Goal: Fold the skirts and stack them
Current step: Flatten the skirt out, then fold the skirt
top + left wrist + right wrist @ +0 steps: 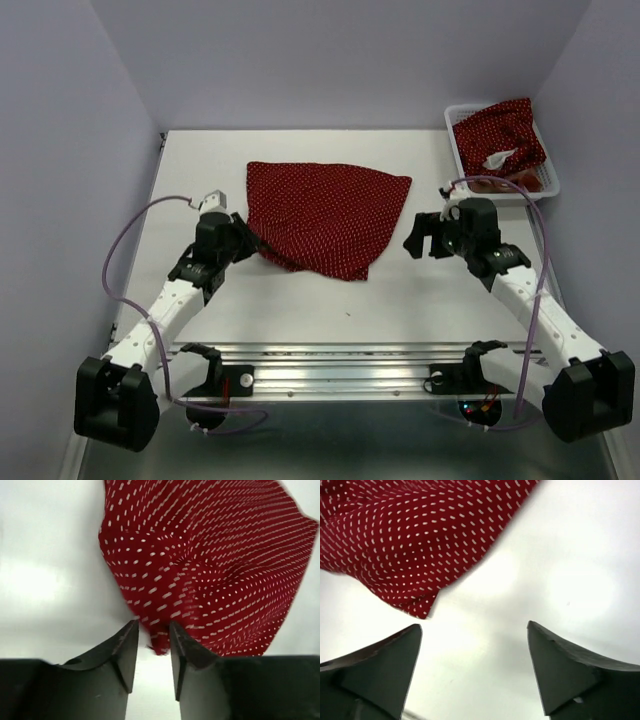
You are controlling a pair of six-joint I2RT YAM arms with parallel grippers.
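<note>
L gripper (153, 627) jaws only narrowly apart, nothing clamped: near corner of the dotted skirt (325, 218) pokes just betw its tips, rest of cloth fanning out ahead & to its right on the table (440, 300). R gripper (474, 627) jaws wide, holding nothing; that skirt's other corner lies ahead-left of it, near but not touching. 2nd dotted skirt (505, 135) sits bunched in the basket (455, 150), past R gripper twd far right, well apart.

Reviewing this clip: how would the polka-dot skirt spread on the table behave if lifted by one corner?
Probably floppy: the polka-dot skirt lies flat with soft ripples, so it would droop and lose its shape. Likely light, being thin cloth. A push would probably bunch it rather than slide it whole.
</note>
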